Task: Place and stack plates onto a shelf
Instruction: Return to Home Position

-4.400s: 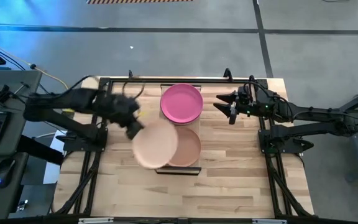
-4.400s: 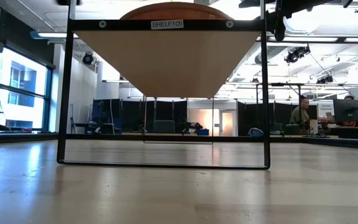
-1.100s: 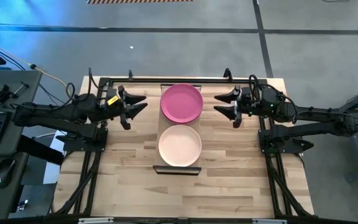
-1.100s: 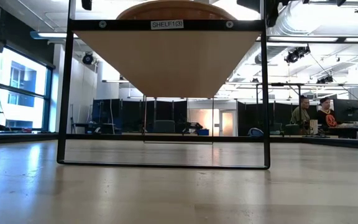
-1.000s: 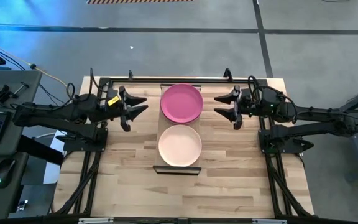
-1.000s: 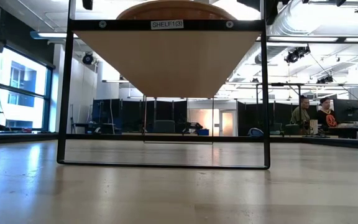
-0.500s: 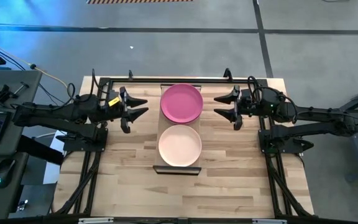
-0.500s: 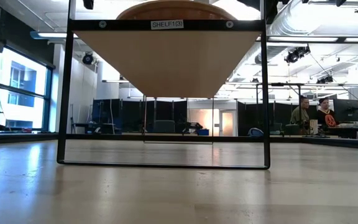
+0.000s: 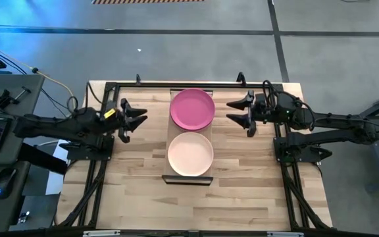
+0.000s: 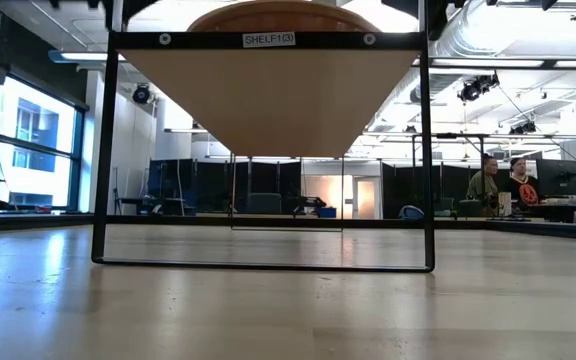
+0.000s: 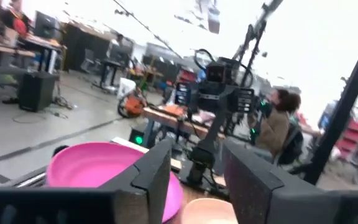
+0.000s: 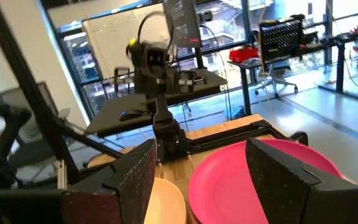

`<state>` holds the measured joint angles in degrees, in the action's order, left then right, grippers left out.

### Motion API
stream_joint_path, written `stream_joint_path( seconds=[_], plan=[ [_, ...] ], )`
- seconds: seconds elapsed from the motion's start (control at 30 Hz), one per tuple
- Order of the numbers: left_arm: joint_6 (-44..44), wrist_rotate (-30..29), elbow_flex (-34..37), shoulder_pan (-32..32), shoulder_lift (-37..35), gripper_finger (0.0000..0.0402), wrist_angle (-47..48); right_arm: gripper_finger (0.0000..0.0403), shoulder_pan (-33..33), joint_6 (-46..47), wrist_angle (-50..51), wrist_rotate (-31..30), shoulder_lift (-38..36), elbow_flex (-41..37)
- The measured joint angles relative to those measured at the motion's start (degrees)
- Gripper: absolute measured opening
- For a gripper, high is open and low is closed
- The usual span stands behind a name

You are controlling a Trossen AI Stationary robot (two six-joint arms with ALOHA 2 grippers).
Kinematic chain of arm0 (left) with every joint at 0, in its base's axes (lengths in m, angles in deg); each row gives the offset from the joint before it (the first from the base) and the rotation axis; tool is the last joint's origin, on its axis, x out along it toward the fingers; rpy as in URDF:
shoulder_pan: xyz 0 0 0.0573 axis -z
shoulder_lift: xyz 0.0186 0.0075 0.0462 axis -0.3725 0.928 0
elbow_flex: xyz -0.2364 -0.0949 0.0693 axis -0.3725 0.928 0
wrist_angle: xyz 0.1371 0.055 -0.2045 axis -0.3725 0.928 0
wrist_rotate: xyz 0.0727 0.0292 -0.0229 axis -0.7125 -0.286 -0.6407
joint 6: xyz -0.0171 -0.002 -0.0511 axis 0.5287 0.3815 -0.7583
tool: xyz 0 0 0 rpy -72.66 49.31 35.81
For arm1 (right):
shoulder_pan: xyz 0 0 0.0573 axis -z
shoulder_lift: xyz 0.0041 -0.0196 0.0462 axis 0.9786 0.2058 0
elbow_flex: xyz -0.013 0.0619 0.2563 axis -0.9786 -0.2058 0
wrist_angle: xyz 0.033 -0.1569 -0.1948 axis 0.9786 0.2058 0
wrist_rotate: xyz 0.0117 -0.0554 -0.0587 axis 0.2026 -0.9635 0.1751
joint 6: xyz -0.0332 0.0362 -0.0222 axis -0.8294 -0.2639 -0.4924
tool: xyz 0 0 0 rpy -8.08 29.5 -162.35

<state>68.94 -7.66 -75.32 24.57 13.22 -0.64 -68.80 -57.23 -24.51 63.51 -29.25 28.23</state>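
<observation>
Since the table [image 9: 255, 191] shows nothing loose around the rack, we judge the stacking finished, with only the parking of the arms left. The shelf [image 9: 170, 135] runs down the table's middle, raised on a dark frame. It is one plate wide, which is why the plates sit in two piles end to end and not side by side.

On the far end lies the magenta plate [image 9: 192, 108], and on the near end the pale plate [image 9: 190, 154]. Their rims are just about touching, and each is centred across the board. Both are top plates, and from above we cannot tell how many lie under either. The low view gives only the board's underside and a curved tan edge [image 10: 268, 14] over it.

The left gripper [image 9: 141, 116] hangs left of the magenta plate, clear of the shelf. Its jaws are apart and hold nothing, with the tips pointing inward at the plate. The right gripper [image 9: 231, 112] mirrors it on the other side, also spread and empty. We read this stance as deliberate: each arm is far enough out that neither can brush a pile, yet it faces the work.
</observation>
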Motion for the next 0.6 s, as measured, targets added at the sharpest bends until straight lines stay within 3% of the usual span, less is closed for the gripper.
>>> stream_joint_path(
  seconds=[0.27,0.6],
  plan=[
    [-2.77,0.12,11.8,0.02,-8.24,0.0012,-5.76,0.0232,0.0,2.5,0.06,-0.06,0.0,0.0],
    [-4.47,-0.51,20.24,0.0,-19.27,0.0001,-7.45,0.0232,0.0,4.63,0.06,-0.01,0.0,0.0]
  ],
)
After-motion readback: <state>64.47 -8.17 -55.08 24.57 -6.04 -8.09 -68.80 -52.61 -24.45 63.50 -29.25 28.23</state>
